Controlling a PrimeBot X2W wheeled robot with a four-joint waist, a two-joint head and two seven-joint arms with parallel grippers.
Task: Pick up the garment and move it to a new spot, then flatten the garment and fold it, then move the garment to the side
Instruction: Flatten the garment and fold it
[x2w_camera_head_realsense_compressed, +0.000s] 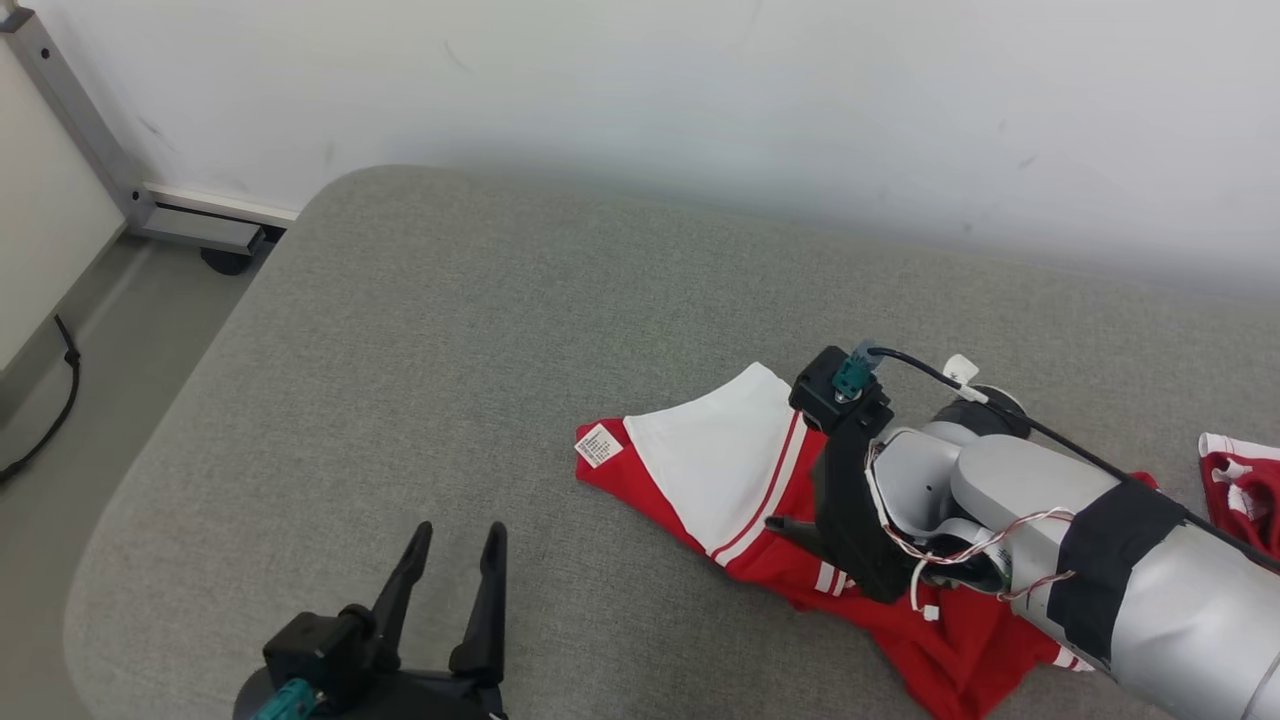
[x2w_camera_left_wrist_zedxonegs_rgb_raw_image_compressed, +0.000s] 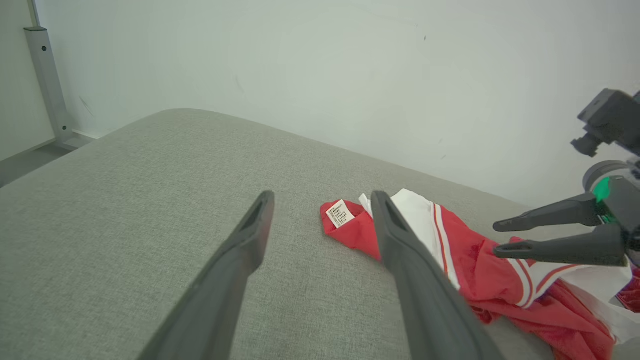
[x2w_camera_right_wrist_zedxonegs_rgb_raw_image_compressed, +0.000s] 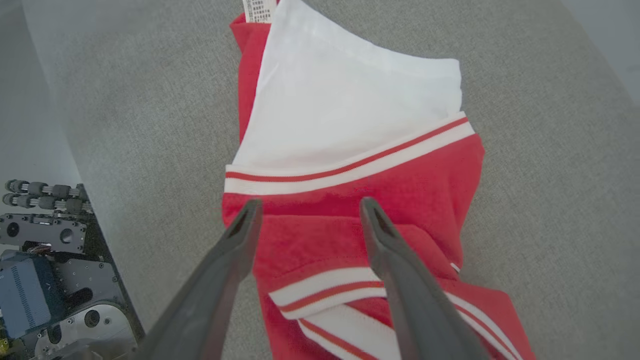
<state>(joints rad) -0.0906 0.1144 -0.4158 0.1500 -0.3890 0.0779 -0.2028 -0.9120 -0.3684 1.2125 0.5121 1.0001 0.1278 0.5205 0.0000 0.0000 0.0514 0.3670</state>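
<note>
Grey fabric covers the bench; the red-and-white garment lies crumpled at its right, long axis running from the label end at the left toward the near right. The right gripper hovers over it, fingers spread wide and empty. The left gripper is the same, over bare bench. Pinching several folded layers would likely lift the garment bunched up — harder to flatten.
</note>
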